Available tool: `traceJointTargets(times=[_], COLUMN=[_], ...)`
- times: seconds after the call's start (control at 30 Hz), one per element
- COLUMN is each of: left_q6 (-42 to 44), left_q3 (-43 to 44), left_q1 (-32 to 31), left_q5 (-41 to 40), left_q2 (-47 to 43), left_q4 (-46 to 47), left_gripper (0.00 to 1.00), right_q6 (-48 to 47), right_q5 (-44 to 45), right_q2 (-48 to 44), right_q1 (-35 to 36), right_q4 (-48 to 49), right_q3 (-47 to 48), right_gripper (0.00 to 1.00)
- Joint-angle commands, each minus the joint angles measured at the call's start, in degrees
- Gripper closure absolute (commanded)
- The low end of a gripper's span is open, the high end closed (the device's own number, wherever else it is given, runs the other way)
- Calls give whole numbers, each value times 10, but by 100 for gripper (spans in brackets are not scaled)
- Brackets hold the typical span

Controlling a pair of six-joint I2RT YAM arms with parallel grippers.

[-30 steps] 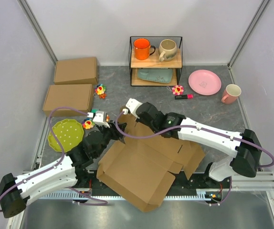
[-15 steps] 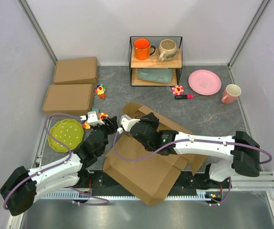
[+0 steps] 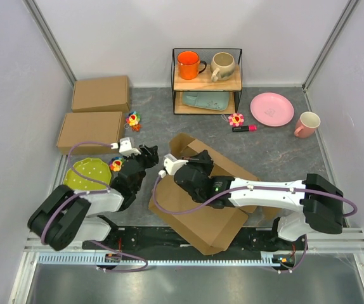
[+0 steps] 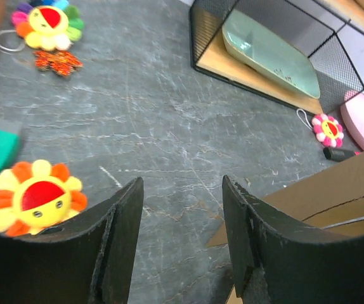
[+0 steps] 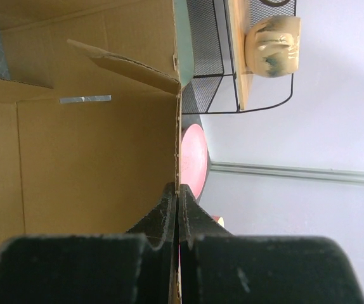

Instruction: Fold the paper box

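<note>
The paper box (image 3: 201, 218) is a brown cardboard sheet with flaps, lying partly folded at the table's near middle, its front corner over the rail. My right gripper (image 3: 191, 166) is shut on a thin raised panel edge of the box (image 5: 93, 164); in the right wrist view the cardboard edge runs straight between the closed fingertips (image 5: 168, 202). My left gripper (image 3: 149, 154) is open and empty, just left of the box, low over the grey table. In the left wrist view a box corner (image 4: 321, 193) shows right of the right finger (image 4: 258, 234).
Two closed brown boxes (image 3: 92, 131) (image 3: 101, 94) lie at the back left. A green white-dotted plate (image 3: 88, 174) and flower toys (image 4: 36, 196) lie by the left arm. A wire shelf (image 3: 207, 81) holds mugs and a tray. A pink plate (image 3: 271, 109) and pink mug (image 3: 307, 124) stand at the right.
My right gripper stayed nearly in place with the box panel, and the sheet folded up tighter and shifted right. My left arm swung left and pulled away from the box.
</note>
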Motion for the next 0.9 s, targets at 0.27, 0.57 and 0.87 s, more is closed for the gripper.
traceJointTargets(times=[0.27,0.57,0.87], left_q6=[-2,19,57], left_q3=[97,92,59], left_q1=[24,26,28], left_q5=[125,150,201], left_q2=[44,2,-67], left_q4=[8,-34,-63], left_gripper=[38,35,21], right_q6=[117,161,182], right_q5=[-80,-167,-200], right_q2=[-23,-57,-74], right_q1=[-38,-69,-99], right_q4=[-120,-189,-194], right_q3=[98,143,130], right_gripper=[100,100,100])
